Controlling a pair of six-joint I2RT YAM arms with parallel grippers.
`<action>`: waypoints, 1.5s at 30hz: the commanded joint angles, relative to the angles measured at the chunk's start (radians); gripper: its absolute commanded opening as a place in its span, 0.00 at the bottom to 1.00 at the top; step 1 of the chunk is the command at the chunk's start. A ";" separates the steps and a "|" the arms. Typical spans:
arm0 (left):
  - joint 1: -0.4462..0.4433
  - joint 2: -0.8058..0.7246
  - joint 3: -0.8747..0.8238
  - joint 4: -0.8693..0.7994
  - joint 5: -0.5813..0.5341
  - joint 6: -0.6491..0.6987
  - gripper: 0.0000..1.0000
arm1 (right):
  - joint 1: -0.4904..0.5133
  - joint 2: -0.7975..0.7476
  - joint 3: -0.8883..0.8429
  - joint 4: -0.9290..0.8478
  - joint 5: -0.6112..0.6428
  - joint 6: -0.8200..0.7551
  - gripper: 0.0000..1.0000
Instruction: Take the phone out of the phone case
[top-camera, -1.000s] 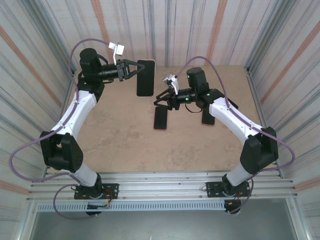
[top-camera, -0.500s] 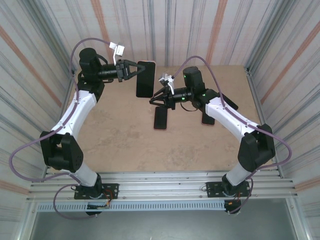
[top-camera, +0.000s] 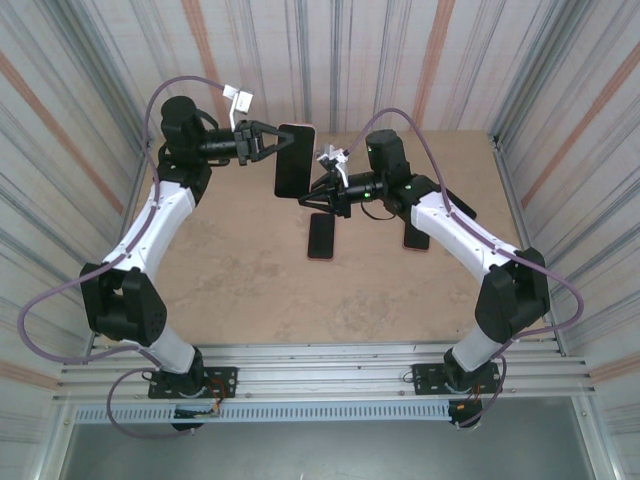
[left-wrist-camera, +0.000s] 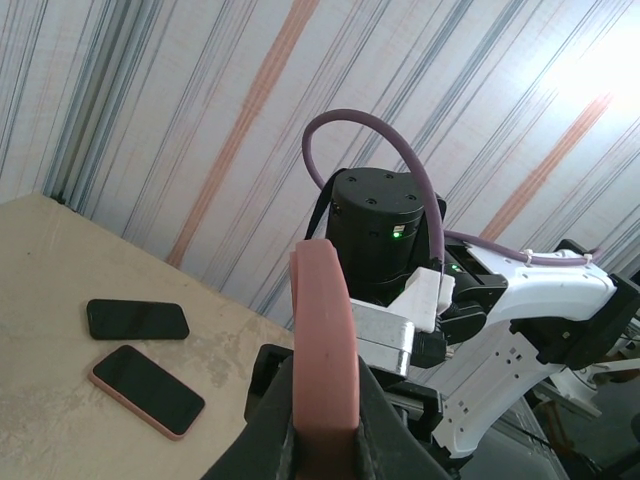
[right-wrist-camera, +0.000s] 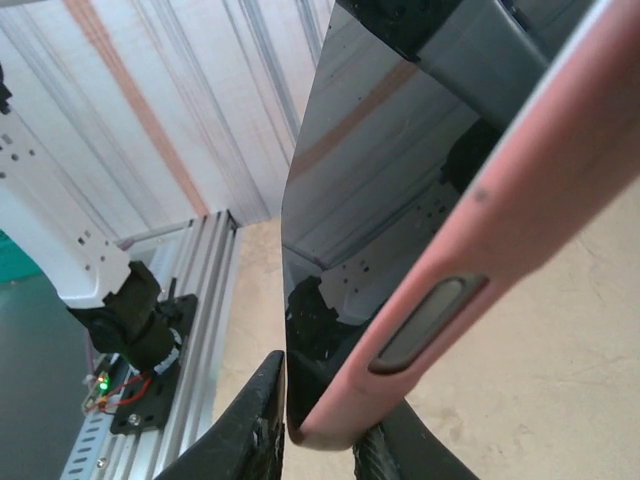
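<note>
A phone (top-camera: 293, 160) in a pink phone case (left-wrist-camera: 323, 340) hangs upright in the air over the far part of the table. My left gripper (top-camera: 262, 142) is shut on its upper side edge, and the case edge stands between the fingers (left-wrist-camera: 325, 400). My right gripper (top-camera: 305, 197) has come up to the phone's lower corner. In the right wrist view the dark screen (right-wrist-camera: 370, 200) and pink case (right-wrist-camera: 500, 200) fill the upper right. The right gripper (right-wrist-camera: 322, 425) pinches the corner, one finger on the screen side and one behind the case.
A dark phone with a pink rim (top-camera: 321, 236) lies on the table (top-camera: 250, 290) below the grippers. A pink-cased phone (top-camera: 415, 237) and a black phone (top-camera: 455, 205) lie under the right arm, shown as the pink-cased phone (left-wrist-camera: 147, 390) and the black phone (left-wrist-camera: 137, 319) in the left wrist view. Striped walls close in three sides.
The right gripper has moved up and left to the held phone's lower corner, and its jaws have narrowed onto it. The left gripper has kept its grip, shifting the phone slightly.
</note>
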 joint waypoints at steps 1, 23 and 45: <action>-0.005 -0.053 0.005 0.050 0.015 -0.021 0.00 | 0.008 0.013 0.035 -0.033 -0.032 -0.035 0.20; -0.009 -0.061 -0.003 0.050 0.027 -0.064 0.00 | 0.011 0.044 0.102 -0.146 0.005 -0.141 0.09; -0.038 -0.062 0.003 -0.087 0.069 -0.052 0.00 | 0.019 0.058 0.202 -0.291 0.129 -0.368 0.12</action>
